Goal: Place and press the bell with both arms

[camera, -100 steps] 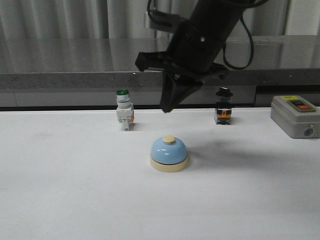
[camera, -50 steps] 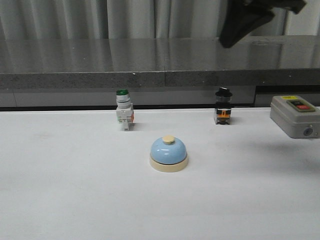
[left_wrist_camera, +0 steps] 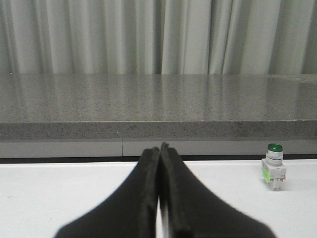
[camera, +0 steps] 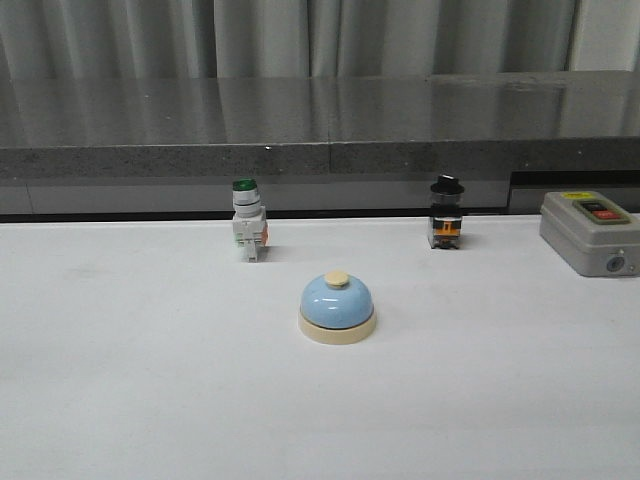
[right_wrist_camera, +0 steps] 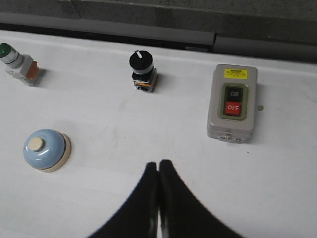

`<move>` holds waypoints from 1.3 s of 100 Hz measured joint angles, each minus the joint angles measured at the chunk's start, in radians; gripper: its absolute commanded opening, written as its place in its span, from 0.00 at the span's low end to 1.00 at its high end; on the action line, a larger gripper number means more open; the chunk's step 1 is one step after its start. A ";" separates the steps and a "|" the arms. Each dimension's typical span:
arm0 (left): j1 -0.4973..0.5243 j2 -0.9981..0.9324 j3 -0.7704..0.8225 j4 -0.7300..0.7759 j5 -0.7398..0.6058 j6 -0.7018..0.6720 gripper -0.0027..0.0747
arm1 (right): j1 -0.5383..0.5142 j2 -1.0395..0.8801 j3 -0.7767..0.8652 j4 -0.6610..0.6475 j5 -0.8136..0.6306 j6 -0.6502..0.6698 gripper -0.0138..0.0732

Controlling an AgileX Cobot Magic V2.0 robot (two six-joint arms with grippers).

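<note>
The light-blue bell (camera: 338, 308) with cream base and cream button stands alone on the white table, near the middle in the front view. It also shows in the right wrist view (right_wrist_camera: 45, 149). No arm shows in the front view. My right gripper (right_wrist_camera: 158, 162) is shut and empty, held above the table, apart from the bell. My left gripper (left_wrist_camera: 160, 147) is shut and empty, held above the table, with the bell out of its view.
A green-capped white push-button switch (camera: 248, 221) stands behind the bell to the left. A black-knobbed selector switch (camera: 446, 213) stands behind to the right. A grey box with red and black buttons (camera: 591, 232) sits at the right edge. A grey ledge (camera: 320, 150) runs behind the table.
The black arm that hung above the bell has lifted up and to the right and left the front view. The bell has not moved.
</note>
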 measured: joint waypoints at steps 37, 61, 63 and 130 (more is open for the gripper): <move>0.000 0.000 0.000 0.000 0.000 0.000 0.01 | -0.004 -0.394 0.252 -0.004 -0.082 -0.002 0.09; 0.000 0.000 0.000 0.000 0.000 0.000 0.01 | -0.004 -0.604 0.356 -0.004 -0.116 -0.002 0.09; 0.000 0.000 0.000 0.000 0.000 0.000 0.01 | -0.004 -0.618 0.360 -0.004 -0.116 -0.002 0.09; 0.000 0.000 0.000 0.000 0.000 0.000 0.01 | -0.004 -0.689 0.370 -0.004 -0.093 -0.002 0.09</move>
